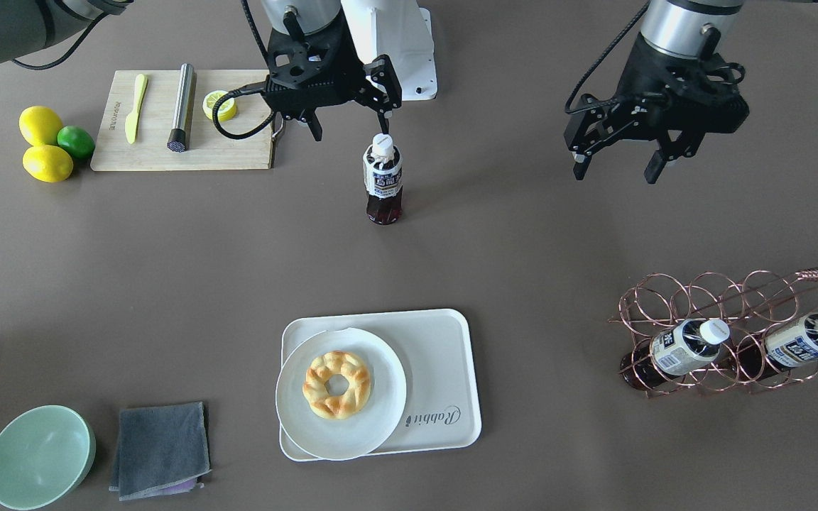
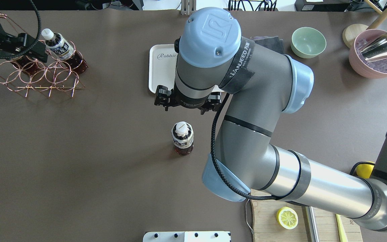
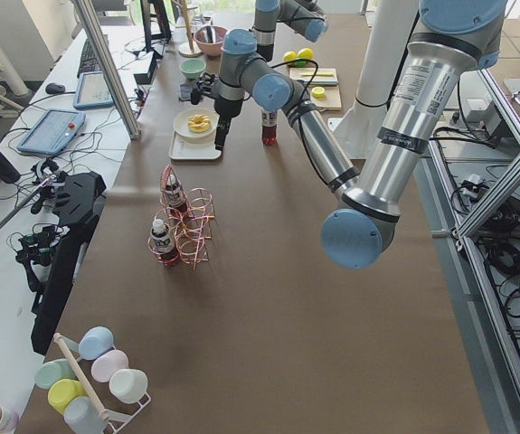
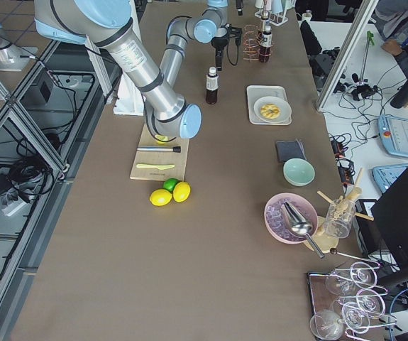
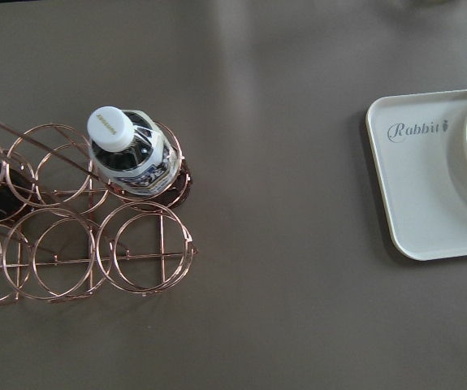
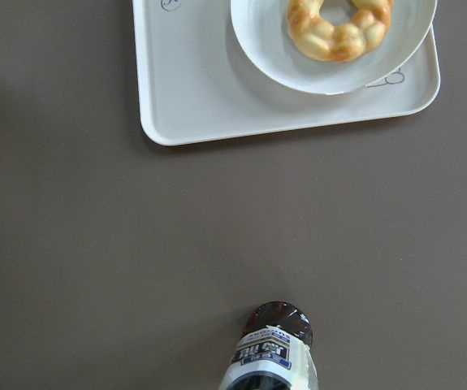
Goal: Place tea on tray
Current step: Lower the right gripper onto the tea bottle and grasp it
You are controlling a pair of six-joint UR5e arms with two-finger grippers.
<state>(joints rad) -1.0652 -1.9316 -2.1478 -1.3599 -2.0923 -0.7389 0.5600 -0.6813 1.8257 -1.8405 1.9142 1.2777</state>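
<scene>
The tea [image 1: 383, 181] is a small see-through plastic bottle of dark brown drink with a white screw cap and a cream-and-blue label. It stands straight up on the flat brown surface [image 1: 167, 270]. Its long side runs up and down, and the cap points up. It is well apart from the cream-white plastic tray [image 1: 444, 355], on the robot's side of it.

The tray is smooth, with round corners and a raised rim. A round white plate [image 1: 380, 419] sits on one end of the tray, with a bumpy golden ring-shaped bread [image 1: 336, 384] on it.

The right end effector [image 1: 350, 131] hangs in the air near the tea's cap. Its two black fingers are spread apart and hold nothing. The left end effector [image 1: 616, 174] hangs with its fingers spread apart too.

A thin shiny copper wire rack [image 1: 707, 312] made of rings stands well to one side of the tray. It holds two more bottles [image 1: 686, 345], standing upright.
</scene>
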